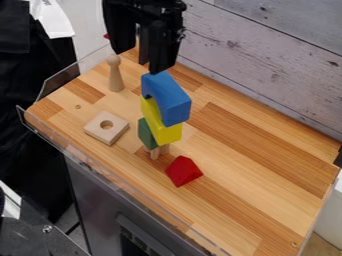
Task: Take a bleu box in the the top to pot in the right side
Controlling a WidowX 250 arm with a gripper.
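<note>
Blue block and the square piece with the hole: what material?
Blue block: probably painted wood, going by its smooth, even, opaque colour; plastic not ruled out. Square piece: likely bare wood, matte finish, judging by its pale tan surface.

red block (183,172), upright wooden peg (115,78), holed wooden square (108,133)

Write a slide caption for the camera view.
An open pincer hangs above a blue block stacked on a yellow block, a red block lying nearby.
</note>
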